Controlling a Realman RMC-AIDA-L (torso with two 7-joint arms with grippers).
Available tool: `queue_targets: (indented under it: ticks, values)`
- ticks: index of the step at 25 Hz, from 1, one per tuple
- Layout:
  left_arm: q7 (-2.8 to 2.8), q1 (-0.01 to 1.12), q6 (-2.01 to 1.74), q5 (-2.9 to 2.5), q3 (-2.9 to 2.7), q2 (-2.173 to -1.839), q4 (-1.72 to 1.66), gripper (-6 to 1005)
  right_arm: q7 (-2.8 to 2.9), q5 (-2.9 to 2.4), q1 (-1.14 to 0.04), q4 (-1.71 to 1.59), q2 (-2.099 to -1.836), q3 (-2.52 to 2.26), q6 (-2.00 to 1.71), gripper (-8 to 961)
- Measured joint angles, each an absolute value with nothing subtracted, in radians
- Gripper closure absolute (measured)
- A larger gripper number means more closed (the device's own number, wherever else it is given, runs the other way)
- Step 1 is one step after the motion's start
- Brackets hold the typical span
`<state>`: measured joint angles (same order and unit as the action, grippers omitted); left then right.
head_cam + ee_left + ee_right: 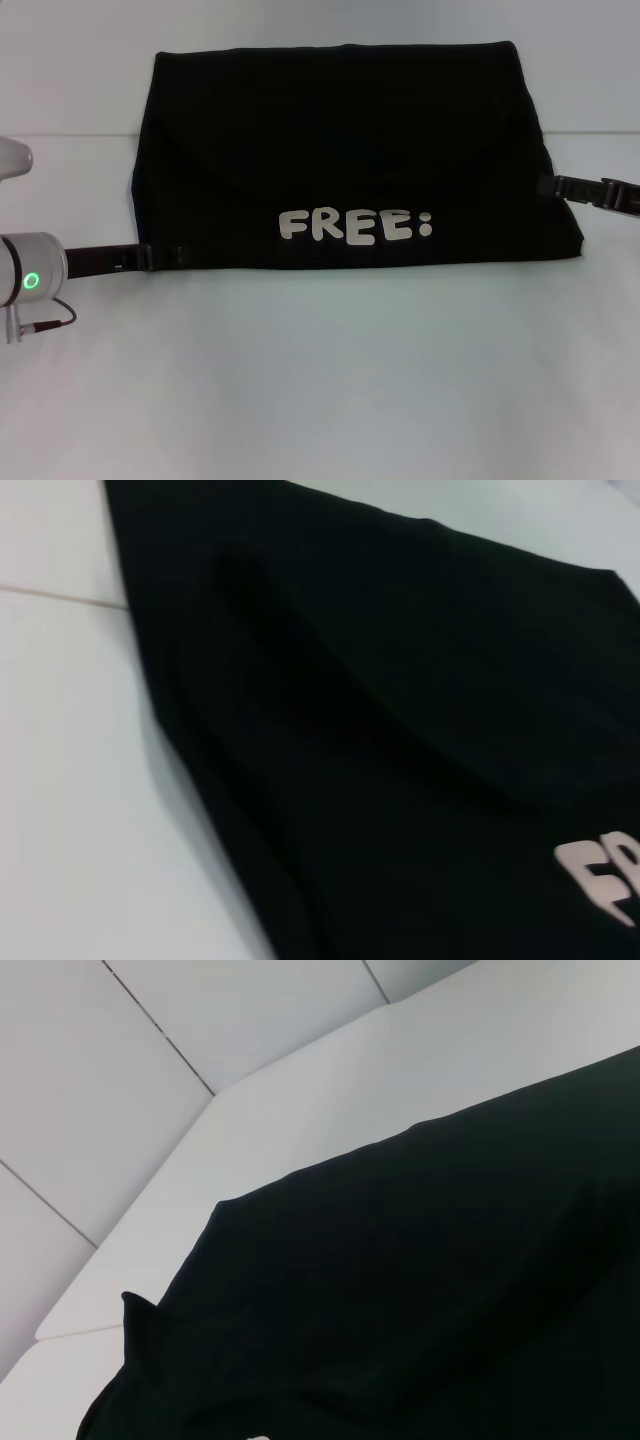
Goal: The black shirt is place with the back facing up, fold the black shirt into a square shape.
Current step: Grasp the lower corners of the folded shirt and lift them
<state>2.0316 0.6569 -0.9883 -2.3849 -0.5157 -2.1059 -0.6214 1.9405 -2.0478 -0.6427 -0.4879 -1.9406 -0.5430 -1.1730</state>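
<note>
The black shirt (340,160) lies on the white table as a wide folded rectangle, with its white FREE print (355,226) showing near the front edge. My left gripper (172,257) reaches in low from the left and meets the shirt's front left corner. At the shirt's right edge, about halfway up, my right gripper (562,186) comes in from the right. The left wrist view is filled by the black shirt (400,730) and part of the print. The right wrist view shows the black shirt (420,1300) and a raised corner of cloth.
The white table (320,380) stretches wide in front of the shirt. A seam in the table (80,136) runs behind the shirt's left side. White wall panels (120,1110) stand beyond the table's far edge.
</note>
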Motion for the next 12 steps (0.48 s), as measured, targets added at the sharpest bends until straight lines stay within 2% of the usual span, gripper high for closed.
queue_targets:
  ticks: [12]
  values:
    - [2.034, 0.664, -0.951, -2.429, -0.515, -2.102, -0.617, 545, 1.940, -2.046, -0.643, -0.488, -1.939, -0.543, -1.177, 184]
